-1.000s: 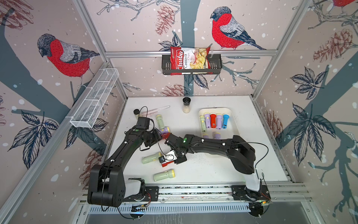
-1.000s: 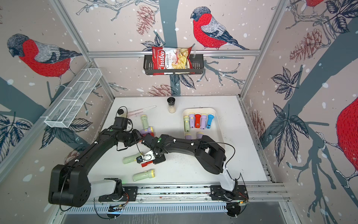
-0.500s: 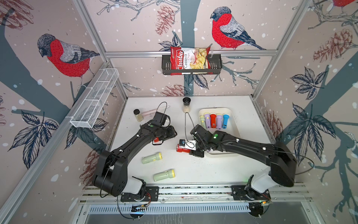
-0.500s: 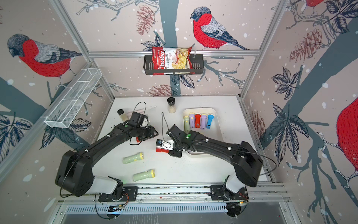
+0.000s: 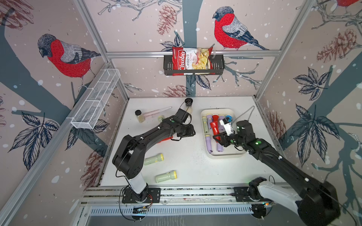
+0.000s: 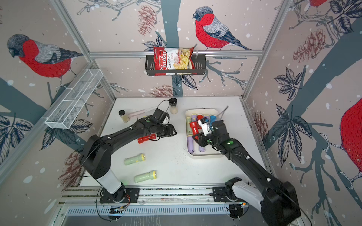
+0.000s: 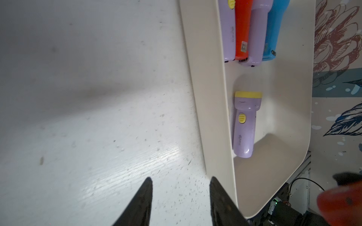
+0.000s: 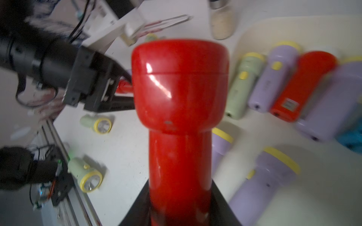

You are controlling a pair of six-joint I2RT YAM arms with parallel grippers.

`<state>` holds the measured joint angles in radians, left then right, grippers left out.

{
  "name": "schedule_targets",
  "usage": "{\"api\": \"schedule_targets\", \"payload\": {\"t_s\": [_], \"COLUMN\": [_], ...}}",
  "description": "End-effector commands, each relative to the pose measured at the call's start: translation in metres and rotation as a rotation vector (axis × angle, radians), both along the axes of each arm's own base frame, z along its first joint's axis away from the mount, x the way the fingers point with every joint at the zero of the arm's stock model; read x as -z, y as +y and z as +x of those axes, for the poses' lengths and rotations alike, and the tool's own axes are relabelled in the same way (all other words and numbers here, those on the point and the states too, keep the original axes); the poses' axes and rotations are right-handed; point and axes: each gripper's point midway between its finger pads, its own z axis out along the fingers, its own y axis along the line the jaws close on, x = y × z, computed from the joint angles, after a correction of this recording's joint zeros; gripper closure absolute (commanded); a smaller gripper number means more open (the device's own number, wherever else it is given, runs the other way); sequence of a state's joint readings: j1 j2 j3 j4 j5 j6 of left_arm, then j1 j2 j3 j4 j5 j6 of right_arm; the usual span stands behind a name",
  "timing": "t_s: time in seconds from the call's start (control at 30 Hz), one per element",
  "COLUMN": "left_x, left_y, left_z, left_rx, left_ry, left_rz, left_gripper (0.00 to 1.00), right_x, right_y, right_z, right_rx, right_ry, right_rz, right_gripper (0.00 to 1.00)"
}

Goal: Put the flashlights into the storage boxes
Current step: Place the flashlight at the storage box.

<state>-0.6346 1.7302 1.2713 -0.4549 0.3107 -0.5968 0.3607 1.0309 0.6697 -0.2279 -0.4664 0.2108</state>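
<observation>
Closest to my bases, low in the middle of both top views, a pale green flashlight (image 5: 166,177) lies on the desk (image 5: 188,168). A second green flashlight (image 5: 153,159) lies just above it in the frame. Both have their yellow-rimmed heads toward the right.

Higher up, a loose red flashlight (image 6: 146,139) lies on the desk, partly under my left arm. My left end effector (image 7: 181,187) is released: its two black fingers stand apart with only bare desk between them, near the long edge of the tray (image 5: 225,155).

At centre right, my right end effector (image 5: 217,136) is clenched on the tail of another red flashlight (image 8: 179,117). I hold it over the tray with its wide head toward the top of the frame. Whether it touches the flashlights beneath it I cannot tell.

Inside the cream tray, two lilac flashlights (image 5: 208,142) lie at the lower end. A row of flashlights (image 8: 270,78) fills the upper end — green, lilac, red, lilac, blue, side by side.

Farther back, a third green flashlight (image 5: 160,118) shows beside my left arm. A small black-capped jar (image 5: 140,116) stands at the desk's upper left, and a taller jar (image 5: 189,104) stands near the back edge.

Farthest off, a white wire basket (image 5: 96,99) hangs on the left wall, and a black basket (image 5: 168,66) on the back wall holds a chips bag (image 5: 191,60).
</observation>
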Motion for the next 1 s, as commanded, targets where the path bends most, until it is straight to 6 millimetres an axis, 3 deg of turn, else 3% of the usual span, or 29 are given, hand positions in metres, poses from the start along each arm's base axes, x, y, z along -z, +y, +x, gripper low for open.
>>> {"api": "schedule_targets", "payload": {"t_s": [0.0,0.1,0.43,0.53,0.83,0.97], "left_x": [0.0,0.001,0.0,0.0,-0.002,-0.001], "left_y": [-0.013,-0.023,-0.026,-0.026,-0.026,-0.026], "left_z": [0.002,0.002,0.002,0.001,0.004,0.003], "left_rx": [0.029,0.043,0.044,0.046,0.055,0.055], "left_ry": [-0.008,0.002,-0.005,0.002,-0.008,-0.006], "left_rz": [0.003,-0.01,-0.01,-0.008,0.001,0.001], "left_gripper": [0.52,0.52,0.52,0.52,0.52,0.52], "right_x": [0.011,0.032,0.069,0.08,0.097,0.098], "right_y": [-0.024,-0.034,0.006,0.007,0.012,0.014], "right_z": [0.005,0.003,-0.008,-0.006,-0.007,-0.008], "right_rx": [0.144,0.17,0.068,0.108,0.113,0.099], "right_ry": [0.166,0.284,0.437,0.482,0.544,0.551], "right_rz": [0.143,0.152,0.039,0.024,0.022,0.002], "right_gripper": [0.67,0.65,0.59,0.58,0.55,0.49]}}
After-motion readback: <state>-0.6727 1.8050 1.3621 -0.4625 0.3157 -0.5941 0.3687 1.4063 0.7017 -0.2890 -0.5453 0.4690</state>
